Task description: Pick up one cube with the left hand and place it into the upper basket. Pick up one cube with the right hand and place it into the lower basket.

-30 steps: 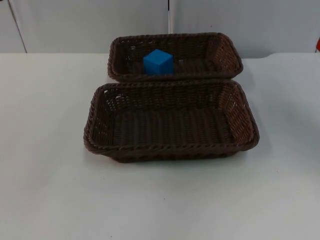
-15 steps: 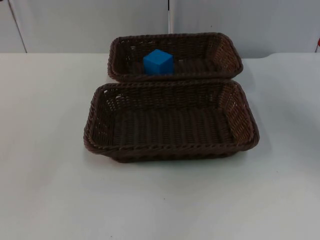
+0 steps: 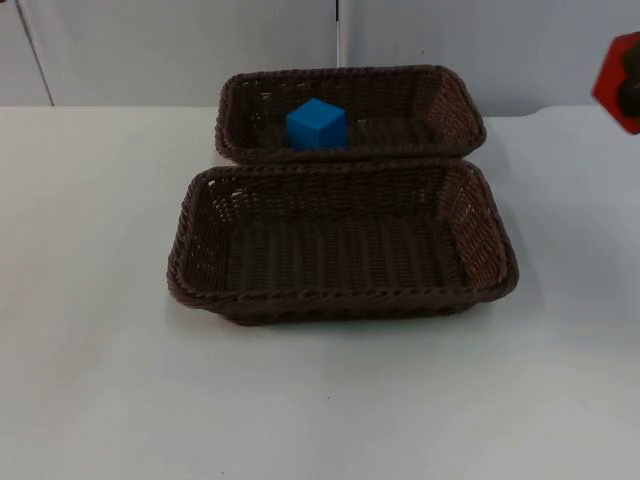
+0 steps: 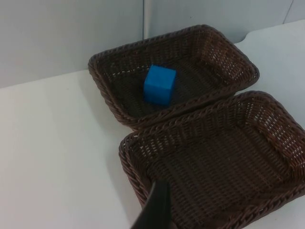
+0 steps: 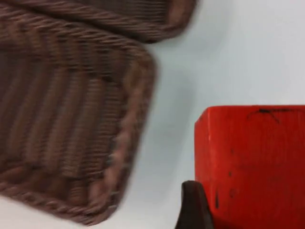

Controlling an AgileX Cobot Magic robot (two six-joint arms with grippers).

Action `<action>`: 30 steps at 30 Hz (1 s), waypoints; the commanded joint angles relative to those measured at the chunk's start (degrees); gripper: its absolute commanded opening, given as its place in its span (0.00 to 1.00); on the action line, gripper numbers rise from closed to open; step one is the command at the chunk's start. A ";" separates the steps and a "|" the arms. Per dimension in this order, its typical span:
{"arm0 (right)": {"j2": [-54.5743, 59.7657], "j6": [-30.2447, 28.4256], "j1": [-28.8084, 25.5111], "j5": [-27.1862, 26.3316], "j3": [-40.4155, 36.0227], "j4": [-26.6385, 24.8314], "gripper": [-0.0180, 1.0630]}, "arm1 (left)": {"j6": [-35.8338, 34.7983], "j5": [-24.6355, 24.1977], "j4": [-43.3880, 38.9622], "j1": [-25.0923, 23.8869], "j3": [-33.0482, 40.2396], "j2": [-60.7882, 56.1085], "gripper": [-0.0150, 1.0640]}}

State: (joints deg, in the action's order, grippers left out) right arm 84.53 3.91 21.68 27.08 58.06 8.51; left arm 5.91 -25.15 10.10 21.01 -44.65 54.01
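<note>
A blue cube (image 3: 317, 124) lies in the upper brown wicker basket (image 3: 345, 70), left of its middle. The lower basket (image 3: 340, 297) in front of it holds nothing. My right gripper (image 3: 630, 88) comes in at the right edge, up above the table and to the right of the upper basket, shut on a red cube (image 3: 615, 82). In the right wrist view the red cube (image 5: 252, 162) hangs over bare table beside the lower basket's corner (image 5: 138, 95). The left wrist view looks from the left over both baskets and the blue cube (image 4: 159, 84), with one left fingertip (image 4: 157, 210) over the lower basket's rim (image 4: 126, 157).
White table (image 3: 100, 380) spreads out around both baskets, with wide room on the left, right and front. The grey partition wall (image 3: 180, 40) stands right behind the upper basket.
The right gripper has come into the top view at the right edge, carrying the red cube. The baskets and the blue cube have not moved.
</note>
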 commanded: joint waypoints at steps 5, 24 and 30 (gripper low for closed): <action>-0.58 -1.01 8.97 -0.97 0.22 0.21 0.02 | -0.48 0.35 -0.04 0.21 0.31 -0.38 0.75; -0.58 -0.12 15.69 -6.85 0.22 0.10 0.02 | -0.48 0.35 -0.04 0.21 0.31 -0.38 0.75; -0.05 1.22 15.69 -9.30 0.22 -0.08 0.02 | -0.48 0.35 -0.04 0.21 0.31 -0.38 0.75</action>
State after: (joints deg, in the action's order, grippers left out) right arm 84.73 4.96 37.02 19.22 58.06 8.51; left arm 5.91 -25.15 10.10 21.01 -44.65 54.01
